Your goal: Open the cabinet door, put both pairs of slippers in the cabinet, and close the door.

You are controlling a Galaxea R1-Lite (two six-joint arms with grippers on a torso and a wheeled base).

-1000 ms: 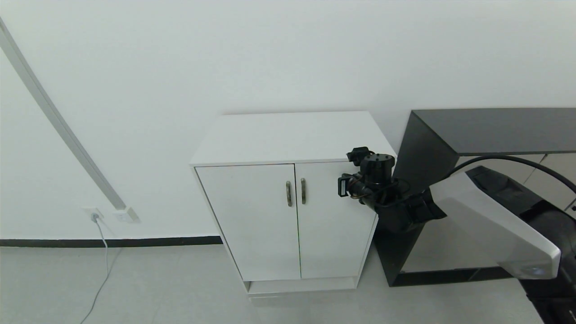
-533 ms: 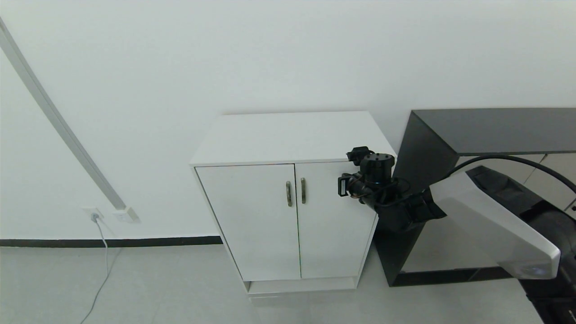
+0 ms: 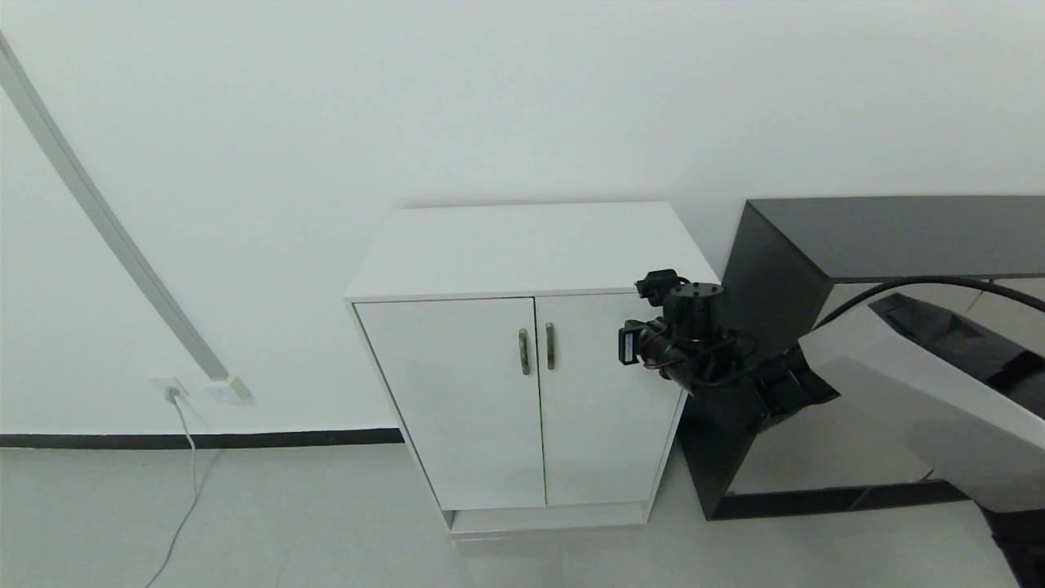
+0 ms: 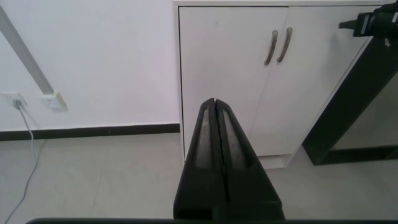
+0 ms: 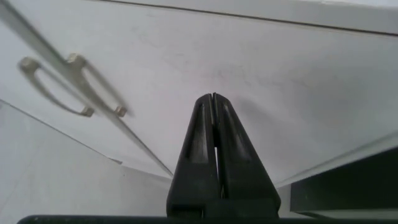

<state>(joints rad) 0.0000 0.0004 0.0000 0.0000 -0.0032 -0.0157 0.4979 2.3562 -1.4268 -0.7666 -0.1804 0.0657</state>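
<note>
I see the cabinet (image 3: 457, 253) closed; right pincer (image 5: 213, 98), fingers together, near its right door (image 3: 600, 408); left pincer (image 4: 214, 101) likewise together.

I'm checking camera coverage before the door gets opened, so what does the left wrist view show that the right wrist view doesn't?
Left wrist view gives: the left pincer, shut, most of the front of the cabinet, the floor, a wall socket with its cable, and dark furniture beside the cabinet.
Right wrist view gives instead: the right pincer, shut, close before the right door.
Shared: the cabinet, shut, and its two handles.
</note>
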